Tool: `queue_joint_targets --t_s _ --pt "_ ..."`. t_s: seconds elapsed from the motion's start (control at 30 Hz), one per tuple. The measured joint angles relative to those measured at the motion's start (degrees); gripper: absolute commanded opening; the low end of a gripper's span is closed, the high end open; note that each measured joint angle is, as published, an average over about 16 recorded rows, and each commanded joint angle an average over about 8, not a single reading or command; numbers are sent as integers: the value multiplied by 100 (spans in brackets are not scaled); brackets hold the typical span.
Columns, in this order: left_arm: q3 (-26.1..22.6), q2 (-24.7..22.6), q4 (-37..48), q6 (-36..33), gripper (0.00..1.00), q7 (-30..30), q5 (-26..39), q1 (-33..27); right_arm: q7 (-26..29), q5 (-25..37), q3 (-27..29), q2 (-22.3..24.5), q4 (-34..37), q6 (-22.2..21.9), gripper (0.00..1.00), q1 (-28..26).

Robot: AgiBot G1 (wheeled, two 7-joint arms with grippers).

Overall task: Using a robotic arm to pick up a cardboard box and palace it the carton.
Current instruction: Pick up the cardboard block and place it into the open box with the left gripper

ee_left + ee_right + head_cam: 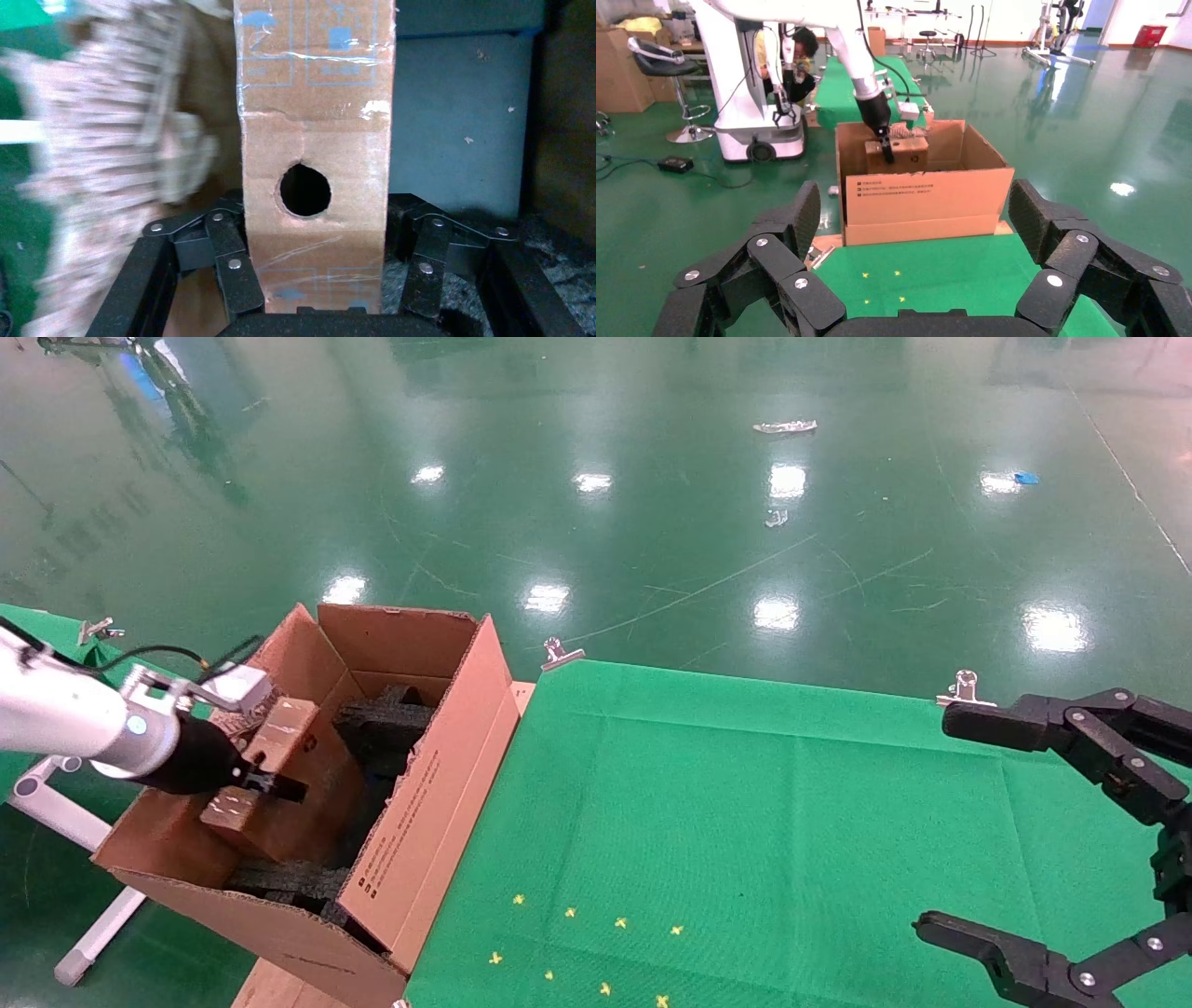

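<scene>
Cardboard box [279, 775] tilts inside the carton [424, 822], clamped by the down-reaching left tool [265, 784]; right tool [1052, 845] gapes wide.

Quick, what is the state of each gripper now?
Left gripper: closed on the box, inside the carton.
Right gripper: open, holding nothing, over the green table.

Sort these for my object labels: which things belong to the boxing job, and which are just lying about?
Job:
- left claw, clamped on the cardboard box
- carton with foam inside

Lying about:
- right claw, open over the green cloth
- floor scraps
</scene>
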State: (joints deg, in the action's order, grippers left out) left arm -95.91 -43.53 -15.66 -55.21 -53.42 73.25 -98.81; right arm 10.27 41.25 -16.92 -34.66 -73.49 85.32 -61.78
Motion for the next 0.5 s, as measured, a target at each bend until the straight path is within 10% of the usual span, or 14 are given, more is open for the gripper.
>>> queue_joint_targets --t_s 0.17,0.4,0.5 --pt "78 -253 397 62 6 228 -153 264 -1 -1 -2 1 0 -1 100 0" --pt "201 -436 807 40 93 588 -345 371 -2 -3 -4 2 0 -2 100 -1" --pt "249 -467 927 6 100 737 -410 340 -2 -3 -5 2 0 -2 100 -1"
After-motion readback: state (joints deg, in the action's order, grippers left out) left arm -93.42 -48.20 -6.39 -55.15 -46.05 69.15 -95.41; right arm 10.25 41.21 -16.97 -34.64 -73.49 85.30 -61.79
